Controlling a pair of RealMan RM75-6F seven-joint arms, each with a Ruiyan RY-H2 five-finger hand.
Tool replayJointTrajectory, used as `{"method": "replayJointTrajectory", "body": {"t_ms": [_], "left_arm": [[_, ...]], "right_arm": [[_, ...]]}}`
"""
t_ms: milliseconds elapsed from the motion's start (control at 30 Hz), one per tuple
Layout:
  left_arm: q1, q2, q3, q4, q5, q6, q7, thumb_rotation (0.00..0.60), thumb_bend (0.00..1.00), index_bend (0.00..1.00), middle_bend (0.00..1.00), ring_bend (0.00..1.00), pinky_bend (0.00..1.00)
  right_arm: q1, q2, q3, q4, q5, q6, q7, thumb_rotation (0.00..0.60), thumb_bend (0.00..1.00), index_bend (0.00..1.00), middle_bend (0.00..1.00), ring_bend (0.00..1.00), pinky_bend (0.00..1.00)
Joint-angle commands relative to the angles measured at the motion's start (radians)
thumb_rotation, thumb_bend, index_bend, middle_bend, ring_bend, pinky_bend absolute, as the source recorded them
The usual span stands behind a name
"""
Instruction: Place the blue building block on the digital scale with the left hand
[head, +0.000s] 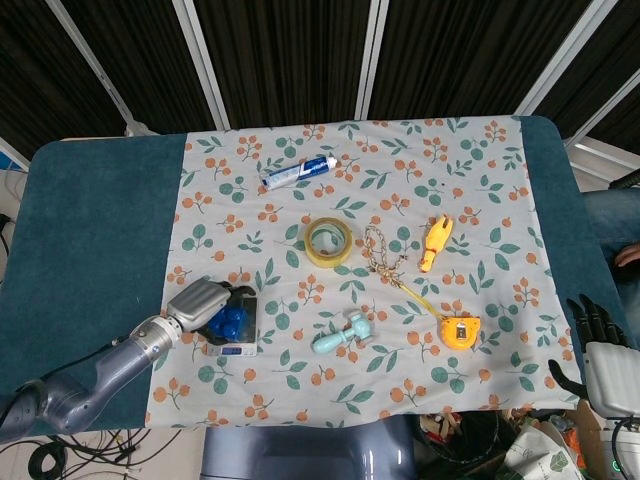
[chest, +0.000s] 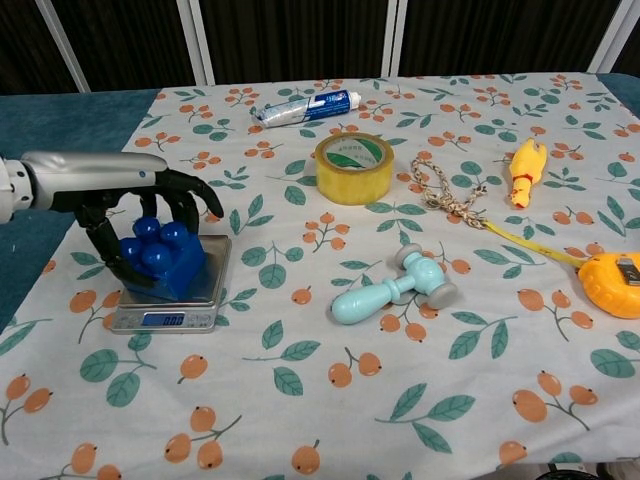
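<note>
**Block over the scale pan, release under way**

We read this as the set-down step. Left hand (chest: 120, 215) has its fingers opening around the blue building block (chest: 160, 262), which sits on or just above the digital scale (chest: 175, 290); contact not resolvable. Next: finish spreading the fingers and lift straight up without dragging the block. Tape roll (chest: 352, 167), mallet toy (chest: 395, 287) and toothpaste tube (chest: 305, 107) lie well apart; nothing blocks us. Right hand (head: 605, 365) parked off the table edge, fingers apart, empty.

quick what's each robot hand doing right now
Left robot hand: letting go of the blue building block on the digital scale.
Right robot hand: holding nothing, fingers apart, open.
</note>
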Motion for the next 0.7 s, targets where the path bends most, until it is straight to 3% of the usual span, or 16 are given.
{"method": "replayJointTrajectory", "body": {"t_ms": [33,267,433,533,700], "left_arm": [[-0.002,0.003,0.004,-0.009,-0.022,-0.005,0.041,0.6,0.02,0.1,0.24,0.17,0.42],[0.003,0.021,-0.008,-0.034,-0.065,0.013,0.088,0.6,0.0,0.06,0.13,0.03,0.27],[0.032,0.055,-0.058,-0.08,-0.06,0.094,0.014,0.6,0.0,0.05,0.12,0.02,0.22],[0.052,0.098,-0.071,-0.119,-0.003,0.132,-0.075,0.6,0.0,0.05,0.12,0.02,0.22],[0.098,0.213,-0.035,-0.163,0.164,0.211,-0.206,0.6,0.0,0.05,0.12,0.02,0.21]], "right_arm": [[0.0,0.0,0.0,0.0,0.001,0.0,0.0,0.6,0.22,0.0,0.0,0.06,0.18],[0.0,0.0,0.0,0.0,0.0,0.0,0.0,0.6,0.22,0.0,0.0,0.06,0.18],[0.0,0.0,0.0,0.0,0.002,-0.002,-0.001,0.6,0.22,0.0,0.0,0.06,0.18],[0.001,-0.001,0.0,0.001,0.003,-0.003,-0.003,0.6,0.22,0.0,0.0,0.06,0.18],[0.001,-0.002,0.0,0.001,0.002,-0.002,-0.006,0.6,0.22,0.0,0.0,0.06,0.18]]}}
